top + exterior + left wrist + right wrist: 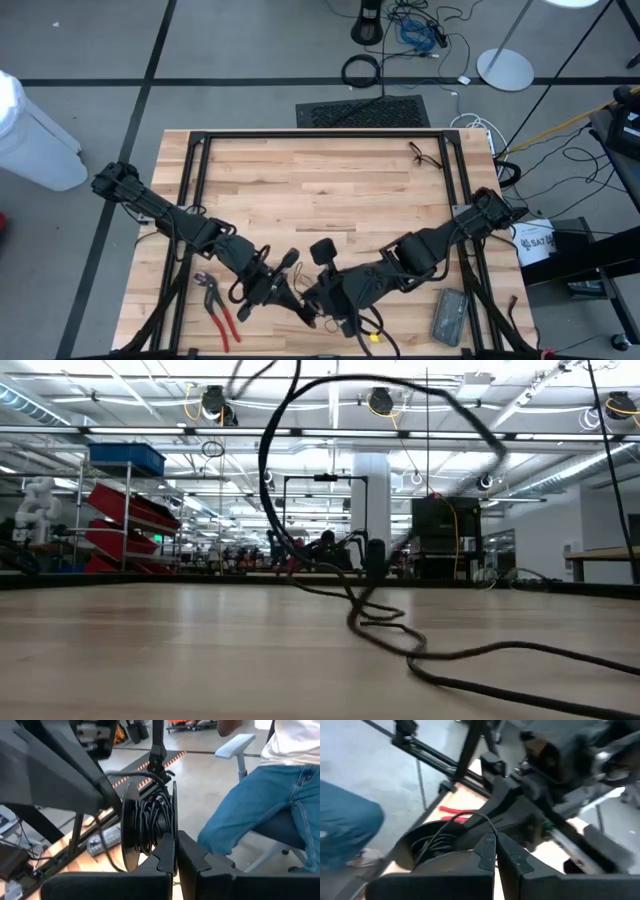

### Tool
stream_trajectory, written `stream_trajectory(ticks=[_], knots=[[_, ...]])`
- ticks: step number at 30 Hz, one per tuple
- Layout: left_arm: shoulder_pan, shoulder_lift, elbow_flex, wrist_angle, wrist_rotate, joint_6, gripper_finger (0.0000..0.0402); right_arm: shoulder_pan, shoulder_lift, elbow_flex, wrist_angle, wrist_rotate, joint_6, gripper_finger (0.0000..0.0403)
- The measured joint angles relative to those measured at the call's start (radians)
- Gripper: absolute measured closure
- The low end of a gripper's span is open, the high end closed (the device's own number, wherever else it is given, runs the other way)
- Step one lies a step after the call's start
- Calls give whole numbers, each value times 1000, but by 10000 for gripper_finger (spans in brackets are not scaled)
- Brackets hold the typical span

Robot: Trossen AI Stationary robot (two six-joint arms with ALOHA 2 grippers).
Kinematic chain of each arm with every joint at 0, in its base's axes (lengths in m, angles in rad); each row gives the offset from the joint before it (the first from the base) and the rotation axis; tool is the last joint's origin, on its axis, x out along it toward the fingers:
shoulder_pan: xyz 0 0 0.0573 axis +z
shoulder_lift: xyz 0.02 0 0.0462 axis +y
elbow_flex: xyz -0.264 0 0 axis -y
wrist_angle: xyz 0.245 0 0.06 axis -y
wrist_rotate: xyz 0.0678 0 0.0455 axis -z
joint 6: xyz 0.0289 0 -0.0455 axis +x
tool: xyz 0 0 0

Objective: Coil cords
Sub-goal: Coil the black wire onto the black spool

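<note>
**Left wrist view: cord wound on a spool between both grippers**

Left wrist view gives me the best look at the cord point(150, 822): thin black wire wrapped in many turns around the hub of a dark spool point(131, 832) with two flat round flanges. The spool sits at the tips of the left gripper point(176, 851), whose fingers I read as closed all the way, tips meeting at the spool's near flange. Whether they pinch the flange or only press against it, I cannot tell.

From the right wrist camera I see the same cord point(437, 840) lying in loops inside a dark round rim, with the right gripper point(496, 845) pinched shut just above it; a strand runs up toward its tips, but I cannot say it is clamped.

From above, both grippers meet at the near middle of the wooden table point(320, 185), left gripper point(290, 292) and right gripper point(318, 298) almost touching. Red-handled pliers point(218, 308) lie near the left arm, a grey box point(448, 316) at the near right, and glasses point(424, 155) at the far right.

At table height, a loop of black cord point(370, 490) rises off the wood and trails away to the right.

A seated person in jeans point(260, 815) is beyond the table's near edge.
</note>
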Motion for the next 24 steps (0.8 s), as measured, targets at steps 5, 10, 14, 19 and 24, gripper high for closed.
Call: stream_trajectory(ticks=[5,10,14,19,24], knots=[[-3,0,0,26,24,20,393,-22,0,0,-12,-63,-1,403],[-16,0,0,33,30,44,393,-54,-1,-16,-4,-164,-19,403],[-33,0,0,50,30,51,393,-80,-1,-33,-2,-205,-18,403],[-53,0,0,52,33,102,393,-101,-2,-62,5,-236,-18,403],[-67,0,0,77,33,130,393,-107,-1,-110,10,-259,1,403]])
